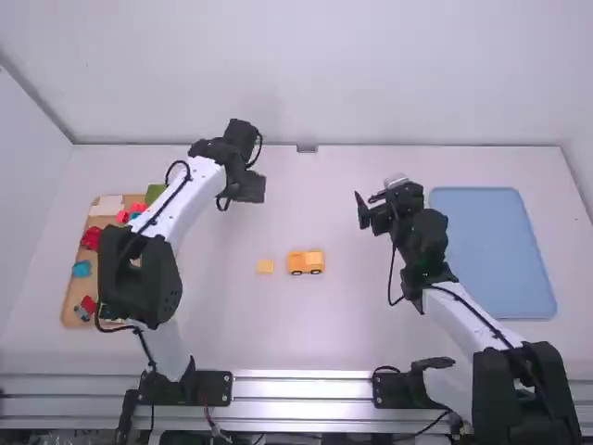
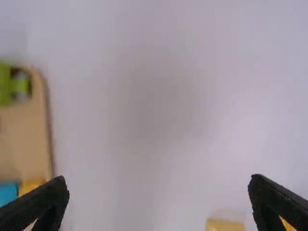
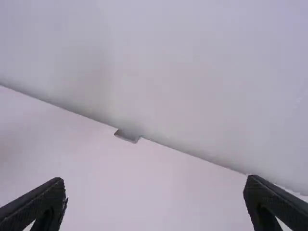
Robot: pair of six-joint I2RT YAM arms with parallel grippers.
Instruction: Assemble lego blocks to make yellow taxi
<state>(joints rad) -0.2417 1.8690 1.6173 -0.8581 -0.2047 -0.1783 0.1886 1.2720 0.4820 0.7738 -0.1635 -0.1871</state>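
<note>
"Before the next part is selected, what is the layout, left to right?"

"Wooden tray (image 2: 24, 139) with assorted coloured blocks (image 1: 91, 238). Left pincer (image 2: 160, 185): set wide, empty, raised over the counter (image 1: 352, 324). Loose yellow block (image 1: 265, 266): mid-counter, just beside the taxi body (image 1: 306, 260), not touching it. Right pincer (image 3: 154, 185): wide, empty, raised. Blue tray (image 1: 491, 250): far right"

"State of assembly?"

"Judged well advanced. Done: yellow body joined, dark wheels showing along the near side. Remaining: the loose yellow block is unattached; presumably it completes the roof. Whether more parts are required cannot be told"

"Orientation of the taxi body?"

"Long axis runs left to right, roughly parallel to the counter's near edge. Which end is the front cannot be told. Brace the body before pressing a part on; it could slide"
</note>
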